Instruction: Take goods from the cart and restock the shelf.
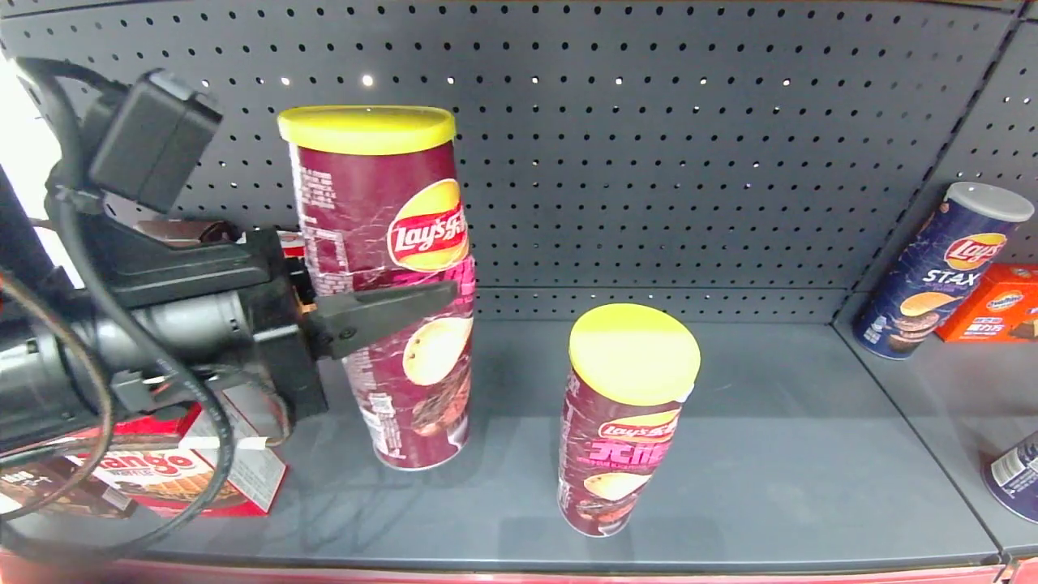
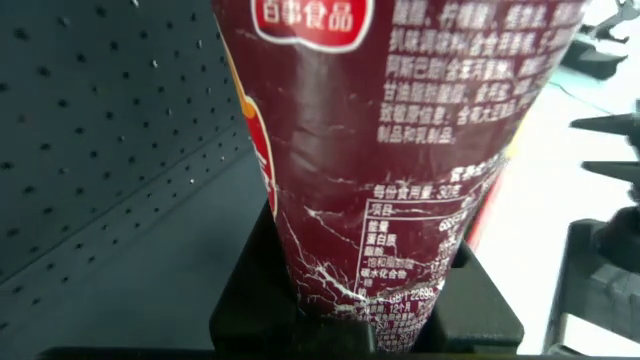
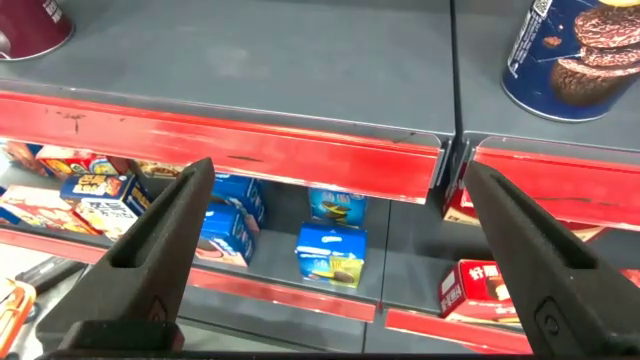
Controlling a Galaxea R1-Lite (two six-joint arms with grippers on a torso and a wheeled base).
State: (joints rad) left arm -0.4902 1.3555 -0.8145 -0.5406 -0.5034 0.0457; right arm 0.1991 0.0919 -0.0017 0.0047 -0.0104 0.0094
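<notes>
While the left claw [image 1: 422,304] is clenched around the middle of a dark red chip can [image 1: 369,211] with a yellow lid, that can is held upright in the air before the left part of the shelf [image 1: 770,454], its base well above the board. So this can is still to be placed, with carrying it further back, setting it down, letting go and drawing the arm back as the part left to do. A second can [image 1: 624,430] of the same kind stands to its right, apart from the held one, which suggests that restocking is under way, though the bare board to the right would take more. A red box [image 1: 162,470] lies near the front edge under the left arm, close enough to be brushed on the way out. In the next bay stand a blue can [image 1: 932,276] and an orange box [image 1: 985,304], side by side. The right claw [image 3: 340,170] hangs spread and holding nothing before the shelf's red front strip [image 3: 250,150], above blue boxes [image 3: 330,250] on a lower shelf.
</notes>
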